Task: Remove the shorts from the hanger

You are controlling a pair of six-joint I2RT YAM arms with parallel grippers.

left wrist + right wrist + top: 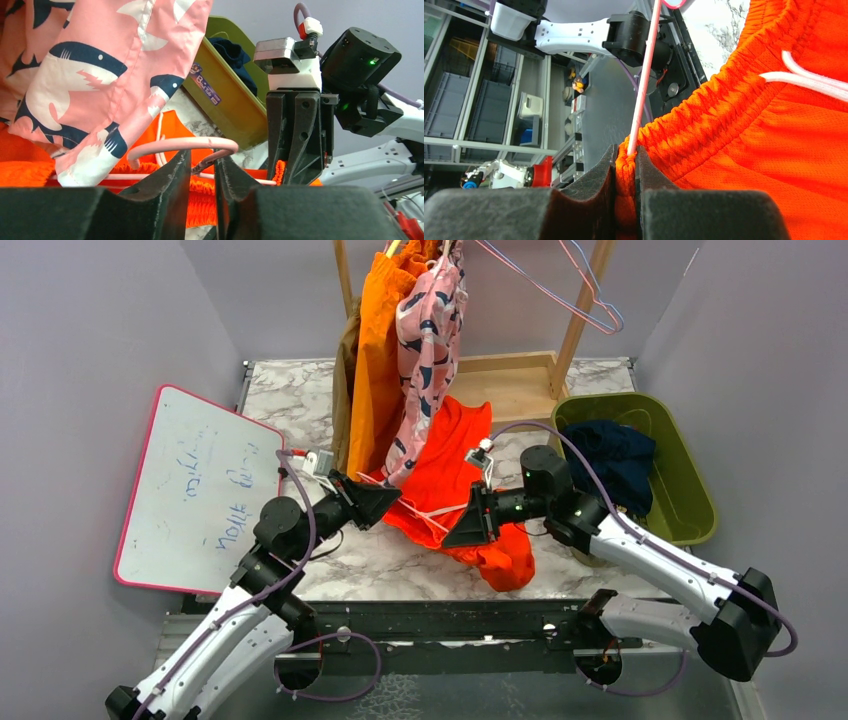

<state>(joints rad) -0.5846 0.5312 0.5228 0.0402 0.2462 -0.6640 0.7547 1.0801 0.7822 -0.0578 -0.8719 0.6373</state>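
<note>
Red-orange shorts [455, 465] lie on the marble table, still threaded on a pink hanger [185, 145]. My left gripper [388, 502] sits at the shorts' left edge. Its jaws [202, 167] stand narrow, closing on the hanger's twisted neck just under the hook. My right gripper [466, 525] is shut on the shorts' gathered waistband [626, 170], where the hanger's thin bar [644, 90] enters the fabric. Pink shorts with dark sharks [430, 350], bright orange shorts [378, 370] and a tan-brown pair [346, 370] hang from the rack. Navy shorts [615, 455] lie in the bin.
A green bin [690, 490] stands at the right, close behind my right arm. A wooden rack base [510, 380] sits at the back, with bare hangers [565, 285] above it. A pink-framed whiteboard [200, 490] leans at the left.
</note>
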